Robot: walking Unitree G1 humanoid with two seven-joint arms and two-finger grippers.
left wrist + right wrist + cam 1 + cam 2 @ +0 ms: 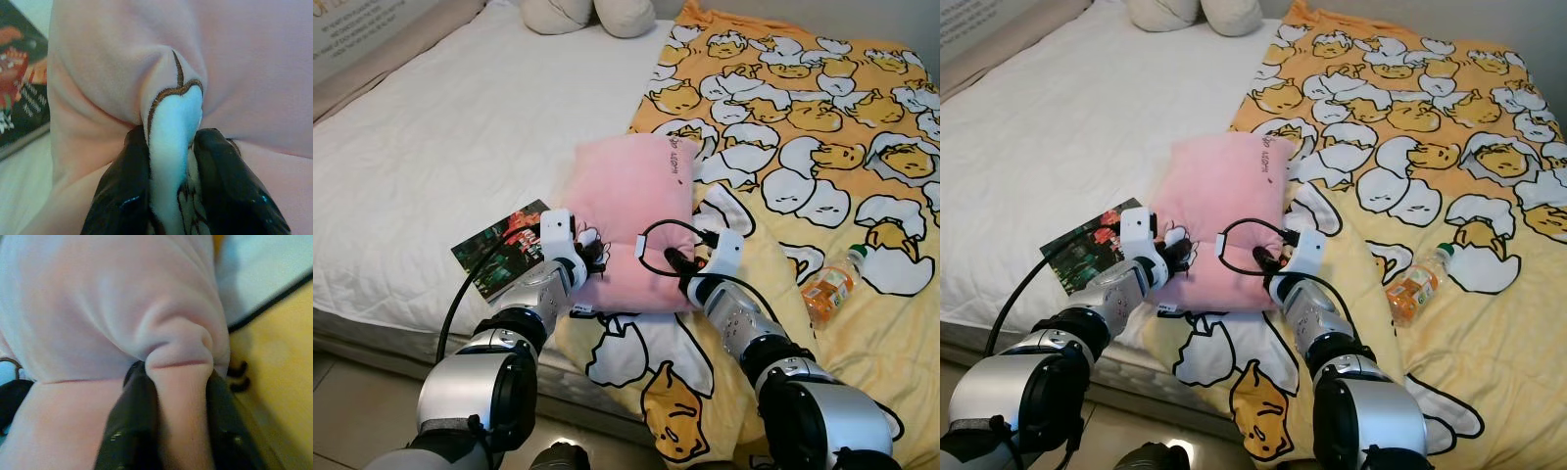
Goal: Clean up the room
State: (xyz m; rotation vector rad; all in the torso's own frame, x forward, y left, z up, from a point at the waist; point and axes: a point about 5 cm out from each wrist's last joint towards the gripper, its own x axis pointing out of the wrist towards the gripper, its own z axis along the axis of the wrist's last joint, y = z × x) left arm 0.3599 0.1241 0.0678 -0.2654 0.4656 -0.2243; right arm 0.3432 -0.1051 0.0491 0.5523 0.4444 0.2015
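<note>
A pink pillow [625,211] lies on the bed, half on the white sheet and half on the yellow blanket. My left gripper [590,251] is shut on the pillow's near left edge; in the left wrist view its fingers [120,191] pinch a fold of pink fabric with a white, brown-edged patch [173,122]. My right gripper [672,260] is shut on the pillow's near right edge, and the right wrist view has a bunched pink fold [181,362] squeezed between the black fingers [132,426].
A dark picture book [501,249] lies on the white sheet [431,147] left of the pillow. A plastic bottle with orange drink [829,282] rests on the yellow egg-pattern blanket [803,127] to the right. Cream cushions [587,14] sit at the bed's far end. The bed's front edge is near my arms.
</note>
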